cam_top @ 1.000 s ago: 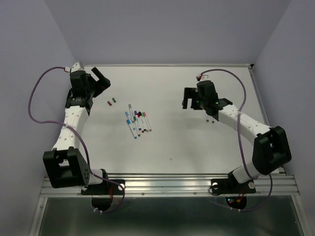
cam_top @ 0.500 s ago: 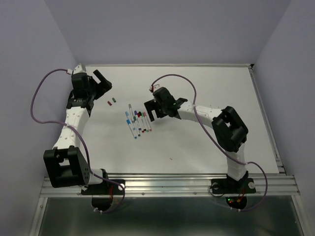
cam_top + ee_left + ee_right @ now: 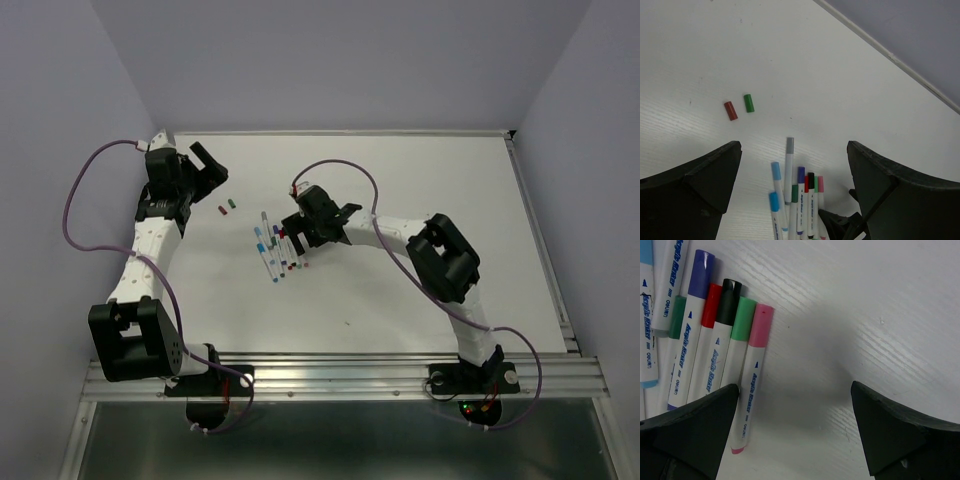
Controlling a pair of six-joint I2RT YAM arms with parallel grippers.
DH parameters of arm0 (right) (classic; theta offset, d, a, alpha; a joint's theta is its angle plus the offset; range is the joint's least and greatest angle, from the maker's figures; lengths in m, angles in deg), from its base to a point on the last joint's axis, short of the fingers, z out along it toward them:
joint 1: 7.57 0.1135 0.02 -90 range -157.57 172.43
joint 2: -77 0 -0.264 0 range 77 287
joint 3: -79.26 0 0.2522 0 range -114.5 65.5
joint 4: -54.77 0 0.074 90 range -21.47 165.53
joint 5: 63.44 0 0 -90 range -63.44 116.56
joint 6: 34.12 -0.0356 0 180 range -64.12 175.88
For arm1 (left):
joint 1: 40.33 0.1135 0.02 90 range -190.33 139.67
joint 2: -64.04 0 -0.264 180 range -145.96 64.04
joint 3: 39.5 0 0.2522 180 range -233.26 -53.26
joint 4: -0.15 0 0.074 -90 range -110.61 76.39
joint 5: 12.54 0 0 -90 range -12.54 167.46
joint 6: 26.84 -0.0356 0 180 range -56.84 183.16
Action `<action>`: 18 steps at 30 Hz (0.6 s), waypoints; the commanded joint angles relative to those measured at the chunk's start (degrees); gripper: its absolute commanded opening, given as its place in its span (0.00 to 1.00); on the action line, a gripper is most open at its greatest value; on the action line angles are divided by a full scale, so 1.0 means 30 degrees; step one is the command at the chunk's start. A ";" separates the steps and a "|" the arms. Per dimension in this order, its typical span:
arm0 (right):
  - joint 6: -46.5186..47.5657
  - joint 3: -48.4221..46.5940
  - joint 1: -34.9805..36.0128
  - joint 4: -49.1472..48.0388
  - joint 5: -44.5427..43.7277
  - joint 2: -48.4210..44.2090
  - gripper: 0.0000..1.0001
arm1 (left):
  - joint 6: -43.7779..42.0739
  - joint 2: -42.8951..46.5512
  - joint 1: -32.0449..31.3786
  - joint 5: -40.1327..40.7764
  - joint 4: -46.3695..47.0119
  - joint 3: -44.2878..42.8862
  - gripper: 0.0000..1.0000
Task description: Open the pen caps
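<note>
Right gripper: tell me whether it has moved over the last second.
Yes. The right gripper has swung left across the table, from its right side to just beside the pens, which have not shifted.

Capped pens (image 3: 714, 352) in a row — red cap (image 3: 730, 110), green cap (image 3: 749, 103) loose nearby

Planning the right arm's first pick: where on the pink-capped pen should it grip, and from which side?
Probably take the pink-capped pen by its white barrel, just below the cap, with the open right tool coming straight down across it. It lies flat at the row's edge: bare table on one side, the green-capped pen touching the other. The cap stays free to pull.
</note>
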 commanded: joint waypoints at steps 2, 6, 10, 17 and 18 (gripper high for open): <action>0.0147 -0.0854 0.0313 0.0202 -0.0735 0.0264 1.00 | -0.0195 0.0255 -0.0120 -0.0231 0.0962 0.0297 0.99; 0.0001 -0.0708 0.0313 0.0438 -0.0970 0.0441 1.00 | -0.0195 0.0314 -0.0120 -0.0173 0.0962 0.0326 0.99; -0.0437 -0.0240 0.0489 0.0729 -0.0824 0.0529 0.99 | -0.0195 0.0285 -0.0120 -0.0173 0.0962 0.0355 0.99; -0.1172 0.1283 0.0665 0.0906 -0.0912 -0.0056 0.60 | -0.0195 0.0314 -0.0091 -0.0173 0.0962 0.0384 0.99; -0.1317 0.1459 0.0665 0.0906 -0.0999 -0.0144 0.53 | -0.0195 0.0314 -0.0120 -0.0173 0.0962 0.0384 0.99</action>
